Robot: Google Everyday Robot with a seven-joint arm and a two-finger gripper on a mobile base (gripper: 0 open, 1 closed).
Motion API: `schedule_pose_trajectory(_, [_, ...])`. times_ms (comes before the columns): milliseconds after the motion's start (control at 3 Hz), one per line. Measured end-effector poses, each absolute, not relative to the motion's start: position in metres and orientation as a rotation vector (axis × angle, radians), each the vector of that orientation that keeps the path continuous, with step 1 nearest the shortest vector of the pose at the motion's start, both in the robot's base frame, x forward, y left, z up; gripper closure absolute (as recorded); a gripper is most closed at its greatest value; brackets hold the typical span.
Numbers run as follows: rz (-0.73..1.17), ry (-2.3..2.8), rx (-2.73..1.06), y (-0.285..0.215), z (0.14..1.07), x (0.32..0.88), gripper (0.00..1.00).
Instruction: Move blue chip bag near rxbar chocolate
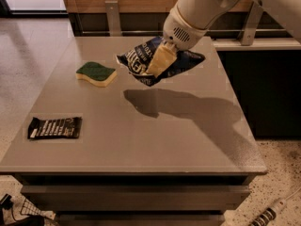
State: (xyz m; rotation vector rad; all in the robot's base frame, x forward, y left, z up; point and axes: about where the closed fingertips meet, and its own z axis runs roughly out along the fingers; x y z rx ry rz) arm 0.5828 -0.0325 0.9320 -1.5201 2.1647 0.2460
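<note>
Readable text: none can be made out in full. Blue chip bag (135, 63): large white lettering on dark navy foil, bent across the crinkles and partly covered by the gripper (157, 66); individual letters cannot be told. The gripper hangs above the far middle of the table (155, 140), clamped on the bag and holding it off the surface. Rxbar chocolate (55, 127): lies flat near the table's near left corner. Its black wrapper carries several rows of white text running across its width, with a small white patch at its left end; the words are too small to read. Brand marks and numbers on both wrappers: cannot tell.
</note>
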Motion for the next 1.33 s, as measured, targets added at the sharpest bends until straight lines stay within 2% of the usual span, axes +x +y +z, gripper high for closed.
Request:
schedule_pose_trajectory(333, [0.276,2.114,-1.624,0.002,0.921,0.533,1.0])
schedule_pose_trajectory(667, [0.366,1.902,-1.94,0.062,0.902,0.475,1.0])
schedule_pose_trajectory(1000, [0.389,1.763,-2.084,0.081,0.896,0.454,1.0])
schedule_pose_trajectory(1333, [0.38,1.757,-2.083,0.081,0.898,0.454,0.82])
